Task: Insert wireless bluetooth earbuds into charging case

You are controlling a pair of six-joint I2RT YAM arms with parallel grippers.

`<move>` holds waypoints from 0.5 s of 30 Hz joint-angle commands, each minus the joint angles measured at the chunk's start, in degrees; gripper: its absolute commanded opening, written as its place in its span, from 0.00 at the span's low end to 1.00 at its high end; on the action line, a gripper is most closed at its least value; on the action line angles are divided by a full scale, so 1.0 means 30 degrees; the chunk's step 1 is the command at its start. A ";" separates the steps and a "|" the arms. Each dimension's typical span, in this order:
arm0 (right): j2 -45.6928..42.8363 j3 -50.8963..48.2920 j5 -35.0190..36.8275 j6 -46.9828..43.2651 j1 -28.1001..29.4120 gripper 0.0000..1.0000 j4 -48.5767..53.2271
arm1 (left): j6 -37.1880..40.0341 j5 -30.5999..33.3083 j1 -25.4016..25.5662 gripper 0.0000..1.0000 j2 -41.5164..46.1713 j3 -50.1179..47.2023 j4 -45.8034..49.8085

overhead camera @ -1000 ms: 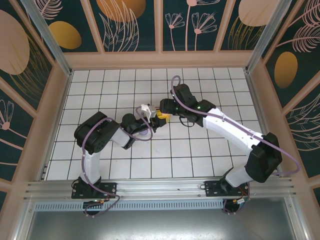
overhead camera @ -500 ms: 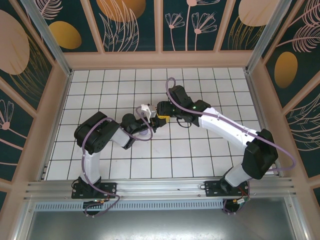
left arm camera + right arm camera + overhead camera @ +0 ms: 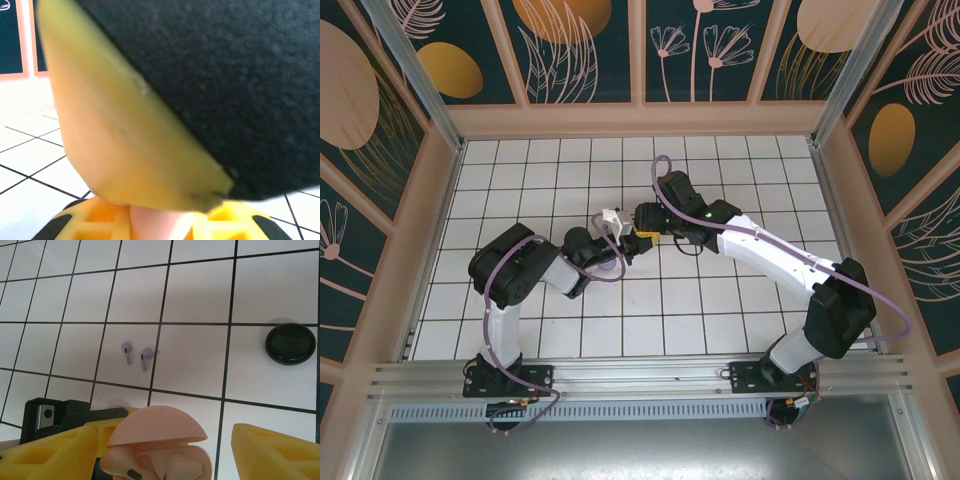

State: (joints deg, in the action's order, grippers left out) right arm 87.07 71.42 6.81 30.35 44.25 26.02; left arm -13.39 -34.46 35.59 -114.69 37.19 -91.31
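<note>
The left fingers (image 3: pixel 100 220) seem to be pinching the pink charging case (image 3: pixel 157 432). The left wrist view is mostly blocked, but something pink sits between them at the bottom edge. The case lid is up, and two pale pink earbuds (image 3: pixel 150 467) look to be seated inside.

The right fingers (image 3: pixel 272 452) are spread wide to either side of the case and grip nothing.

The lilac earbuds (image 3: pixel 136 355) lie side by side on the surface (image 3: pixel 195 290), straight ahead of the right fingers and a little left of their centre line, beyond the case. Their stems point back toward the fingers. A closed black case (image 3: pixel 291 343) rests well off to the right.

With its fingers free, the right arm is the better placed to fetch the lilac pair.
</note>
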 commanded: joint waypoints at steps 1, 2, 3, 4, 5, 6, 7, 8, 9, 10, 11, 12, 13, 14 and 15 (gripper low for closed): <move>-0.0433 -0.0097 0.0573 -0.0083 -0.0101 0.71 0.0526 | -0.0137 -0.0263 0.0030 0.00 0.0381 0.0348 -0.4177; -0.0498 -0.0159 0.0572 -0.0053 -0.0137 0.71 0.0542 | -0.0109 -0.0241 0.0026 0.00 0.0395 0.0348 -0.4209; -0.0561 -0.0234 0.0572 -0.0038 -0.0131 0.71 0.0582 | -0.0104 -0.0246 0.0006 0.00 0.0399 0.0348 -0.4193; -0.0625 -0.0277 0.0584 -0.0010 -0.0159 0.71 0.0557 | -0.0100 -0.0217 0.0022 0.00 0.0398 0.0346 -0.4180; -0.0712 -0.0335 0.0558 -0.0009 -0.0165 0.71 0.0577 | -0.0096 -0.0216 0.0028 0.00 0.0383 0.0348 -0.4216; -0.0773 -0.0408 0.0572 0.0020 -0.0188 0.71 0.0608 | -0.0108 -0.0219 0.0028 0.00 0.0357 0.0347 -0.4208; -0.0850 -0.0449 0.0572 0.0039 -0.0189 0.71 0.0598 | -0.0099 -0.0230 0.0013 0.00 0.0355 0.0348 -0.4211; -0.0922 -0.0535 0.0573 0.0075 -0.0189 0.71 0.0612 | -0.0104 -0.0216 0.0011 0.00 0.0385 0.0348 -0.4182; -0.1023 -0.0572 0.0529 0.0105 -0.0189 0.71 0.0623 | -0.0108 -0.0222 0.0015 0.00 0.0384 0.0348 -0.4184; -0.1069 -0.0625 0.0499 0.0130 -0.0189 0.71 0.0614 | -0.0084 -0.0209 0.0026 0.00 0.0385 0.0348 -0.4186; -0.1154 -0.0689 0.0485 0.0137 -0.0206 0.71 0.0607 | -0.0107 -0.0203 0.0018 0.00 0.0380 0.0348 -0.4164; -0.1238 -0.0718 0.0481 0.0163 -0.0190 0.70 0.0607 | -0.0102 -0.0176 0.0015 0.00 0.0382 0.0348 -0.4175; -0.1276 -0.0764 0.0456 0.0195 -0.0189 0.71 0.0601 | -0.0102 -0.0197 0.0005 0.00 0.0403 0.0333 -0.4172; -0.1333 -0.0807 0.0373 0.0200 -0.0209 0.71 0.0541 | -0.0108 -0.0190 0.0027 0.00 0.0403 0.0355 -0.4179; -0.1363 -0.0804 0.0311 0.0196 -0.0199 0.71 0.0491 | -0.0114 -0.0218 0.0028 0.00 0.0377 0.0375 -0.4184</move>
State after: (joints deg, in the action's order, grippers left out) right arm 85.06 69.89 7.51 30.41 43.92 26.04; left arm -13.41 -34.46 35.64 -114.69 37.21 -91.33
